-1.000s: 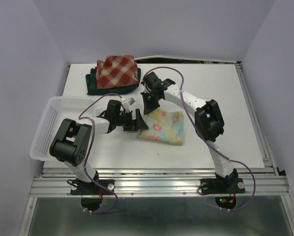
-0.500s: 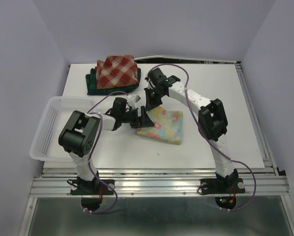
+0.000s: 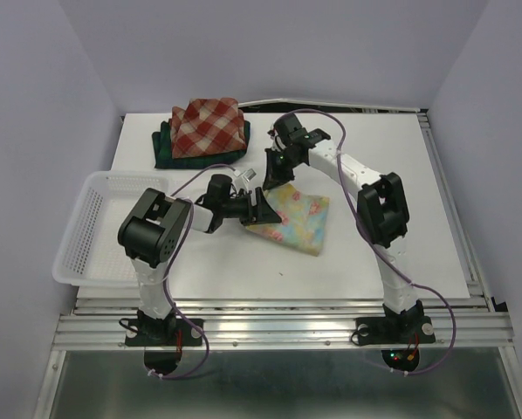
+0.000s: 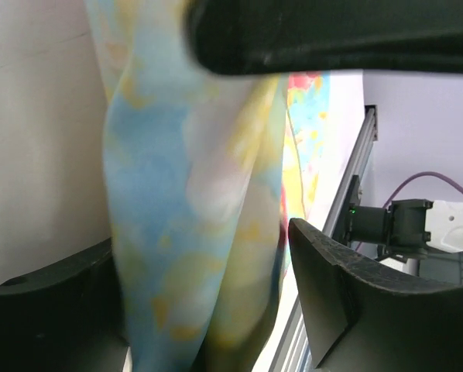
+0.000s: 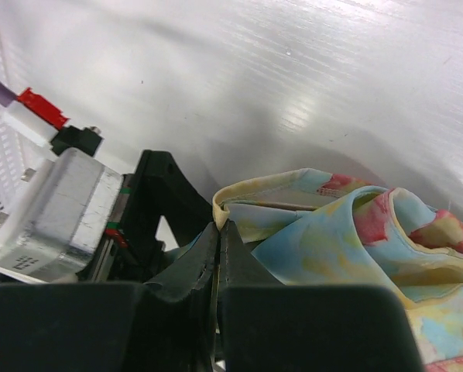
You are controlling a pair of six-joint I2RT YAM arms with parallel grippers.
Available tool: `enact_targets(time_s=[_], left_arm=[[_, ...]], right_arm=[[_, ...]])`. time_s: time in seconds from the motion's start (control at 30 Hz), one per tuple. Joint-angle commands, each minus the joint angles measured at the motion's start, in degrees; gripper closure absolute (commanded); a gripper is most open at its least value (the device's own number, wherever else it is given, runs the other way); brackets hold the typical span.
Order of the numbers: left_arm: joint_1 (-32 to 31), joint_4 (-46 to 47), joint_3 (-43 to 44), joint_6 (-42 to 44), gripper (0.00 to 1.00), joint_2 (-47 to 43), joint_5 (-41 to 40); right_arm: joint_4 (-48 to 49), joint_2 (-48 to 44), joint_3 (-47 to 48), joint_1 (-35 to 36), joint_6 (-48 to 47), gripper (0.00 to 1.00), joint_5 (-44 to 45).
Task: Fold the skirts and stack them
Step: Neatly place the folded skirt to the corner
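Observation:
The pastel yellow-blue flowered skirt (image 3: 301, 221) lies folded at the table's middle. My right gripper (image 3: 275, 174) is shut on its yellow hem (image 5: 239, 200) at the back left corner, holding that corner up. My left gripper (image 3: 259, 209) lies low at the skirt's left edge. Its jaws stand open with a fold of the pastel skirt (image 4: 177, 209) between them, and a gap shows beside the right finger (image 4: 348, 287). The red-and-cream plaid skirt (image 3: 207, 125) sits folded on the dark green-navy plaid skirt (image 3: 168, 150) at the back left.
A white mesh basket (image 3: 93, 218) stands at the table's left edge, just left of my left arm. The table's metal rail (image 3: 278, 307) runs along the near edge. Purple cables loop over both arms.
My left gripper has slid right until its jaws straddle the pastel skirt's left edge, and they have narrowed a little. My right gripper has drawn the held corner back and right.

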Motion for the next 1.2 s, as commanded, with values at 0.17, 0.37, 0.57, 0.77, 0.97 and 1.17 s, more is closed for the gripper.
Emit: enact_targets(time_s=[0.17,0.37,0.57,0.77,0.97,1.17], left_arm=[[-1.19,1.37,1.64,-1.64,0.41,0.72,-2.58],[-2.33,-26.37,13.65,14.78,1.00,-0.34,-19.17],[-4.79,-41.24,28.16,26.47,1.00,1.86,-35.18],[-7.17,-48.73,40.38,41.67,1.00,6.42,-47.93],[-5.24,-52.78,55.14,52.49,1.00,12.67,-54.89],[0.03,-60.78,75.63,52.06,1.00,20.49,-50.14]], right_arm=[[2.69,-3.11,2.90,-0.50,1.13,0.99,-2.43],[2.51,-4.69,4.05,-2.52,-0.36,0.48,3.62],[0.58,-8.38,3.26,-10.33,-2.73,0.00,13.74],[0.58,-13.73,-4.29,-23.42,-4.58,0.00,9.97],[0.84,-17.61,-12.64,-27.83,-7.30,0.00,7.24],[1.20,-19.11,-16.08,-28.37,-8.27,0.00,5.84]])
